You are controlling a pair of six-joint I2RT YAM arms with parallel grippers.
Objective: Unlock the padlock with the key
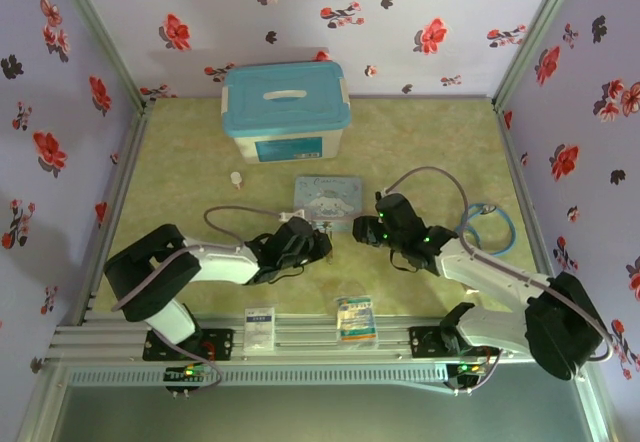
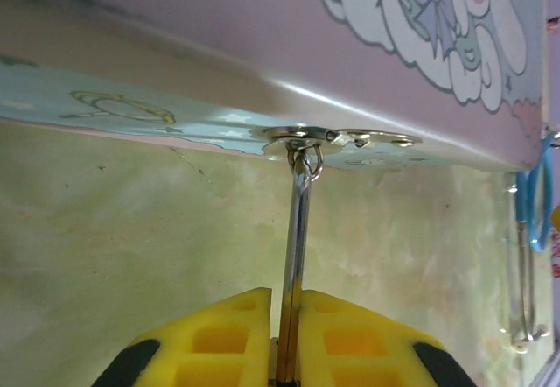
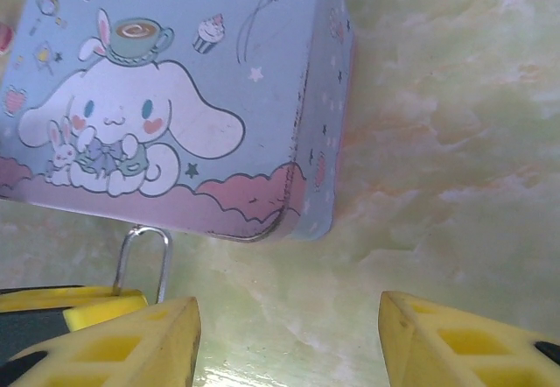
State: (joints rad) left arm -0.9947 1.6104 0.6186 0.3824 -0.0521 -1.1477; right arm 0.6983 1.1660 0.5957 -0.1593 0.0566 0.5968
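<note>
The padlock hangs from the metal hasp (image 2: 337,137) on the front edge of the pale blue cartoon tin (image 1: 328,200). Its thin silvery shackle (image 2: 299,221) runs down between the yellow fingers (image 2: 236,326) of my left gripper (image 2: 284,295), which is shut on it and hides the brass body. From the right wrist the shackle (image 3: 144,260) stands just below the tin (image 3: 175,98), with a left finger (image 3: 96,304) under it. My right gripper (image 3: 289,313) is open and empty, low over the mat near the tin's right front corner. The key is out of view.
A blue-lidded white box (image 1: 285,112) stands behind the tin, with a small white bottle (image 1: 236,179) to the tin's left. A blue cable loop (image 1: 490,224) lies at the right. Two packets (image 1: 356,319) lie on the front rail.
</note>
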